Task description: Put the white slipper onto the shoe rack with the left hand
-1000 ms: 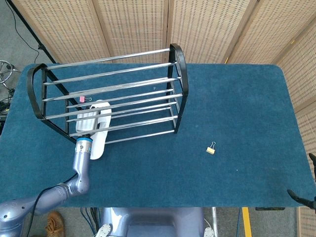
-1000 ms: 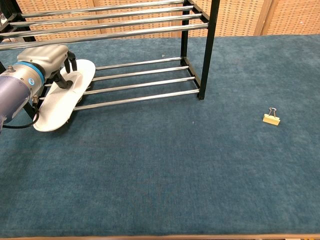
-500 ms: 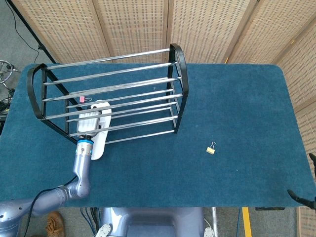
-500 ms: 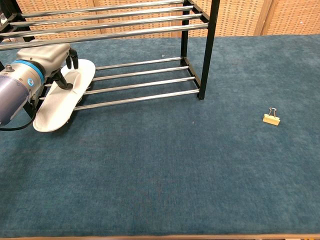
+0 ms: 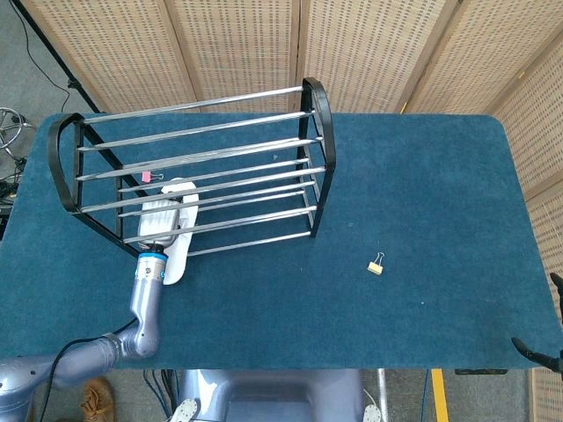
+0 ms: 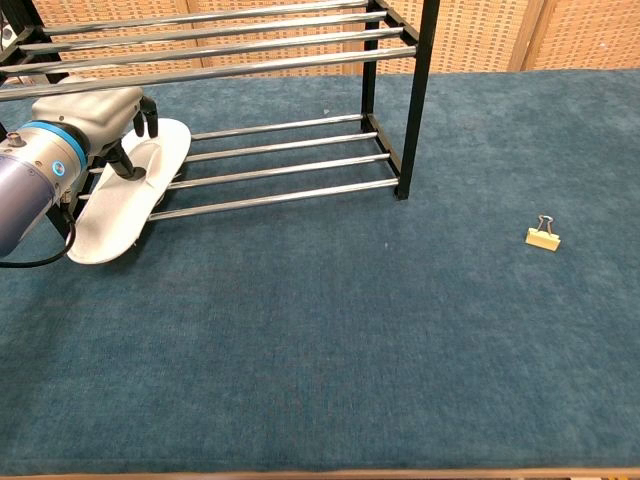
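White slipper [image 6: 130, 195] half on shoe rack [image 6: 290, 160] low bars; my left hand [image 6: 95, 115] fingers pressing on it; I push farther in, keep level.

Bright, even light, soft shadows, sharp focus; chrome rack bars [image 6: 280, 62] perhaps glint slightly.

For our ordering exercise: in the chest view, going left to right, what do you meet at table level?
robot hand → white slipper → shoe rack's black end post → yellow binder clip.
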Controlling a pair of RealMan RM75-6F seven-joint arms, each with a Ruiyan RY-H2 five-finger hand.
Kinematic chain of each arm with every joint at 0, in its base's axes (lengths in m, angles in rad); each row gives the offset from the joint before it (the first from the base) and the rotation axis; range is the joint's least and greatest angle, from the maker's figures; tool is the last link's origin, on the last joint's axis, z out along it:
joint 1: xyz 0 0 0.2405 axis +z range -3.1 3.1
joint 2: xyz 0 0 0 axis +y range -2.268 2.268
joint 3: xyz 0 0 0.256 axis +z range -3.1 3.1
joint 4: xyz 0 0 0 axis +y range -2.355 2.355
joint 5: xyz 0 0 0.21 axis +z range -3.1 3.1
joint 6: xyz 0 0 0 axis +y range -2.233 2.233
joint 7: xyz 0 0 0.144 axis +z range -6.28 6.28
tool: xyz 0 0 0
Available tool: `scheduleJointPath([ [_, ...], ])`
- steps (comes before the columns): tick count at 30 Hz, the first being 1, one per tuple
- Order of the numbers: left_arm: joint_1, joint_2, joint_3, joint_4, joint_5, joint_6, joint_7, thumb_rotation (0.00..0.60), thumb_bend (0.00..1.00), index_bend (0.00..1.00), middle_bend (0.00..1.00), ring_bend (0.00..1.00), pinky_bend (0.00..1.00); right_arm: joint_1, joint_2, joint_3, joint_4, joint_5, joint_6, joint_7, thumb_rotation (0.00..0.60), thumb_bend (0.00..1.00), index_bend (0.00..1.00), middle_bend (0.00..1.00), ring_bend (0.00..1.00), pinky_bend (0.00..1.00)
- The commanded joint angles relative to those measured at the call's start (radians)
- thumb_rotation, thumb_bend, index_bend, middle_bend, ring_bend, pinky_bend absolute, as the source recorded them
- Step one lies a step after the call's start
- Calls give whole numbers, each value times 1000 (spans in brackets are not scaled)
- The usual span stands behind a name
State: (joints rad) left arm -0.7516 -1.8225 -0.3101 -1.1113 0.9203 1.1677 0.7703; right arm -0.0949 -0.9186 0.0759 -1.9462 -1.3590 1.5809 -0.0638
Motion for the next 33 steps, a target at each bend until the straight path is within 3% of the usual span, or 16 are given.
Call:
scheduleJointPath([
  [1,-1,4,6,-5,4,5,11,600,219,411,378,341,461,-1,1,0,-1,-2,2,1,600,0,0,0,0,0],
  [27,6,4,30,-62,-4,31,64,600,209,411,378,346,461,-3,6,-1,-5,-1,4,5,600,0,0,0,0,0],
  [33,9,9,34,-71,4,39,59,600,119,410,378,350,461,-2,5,-2,-6,0,1,2,600,0,0,0,0,0],
])
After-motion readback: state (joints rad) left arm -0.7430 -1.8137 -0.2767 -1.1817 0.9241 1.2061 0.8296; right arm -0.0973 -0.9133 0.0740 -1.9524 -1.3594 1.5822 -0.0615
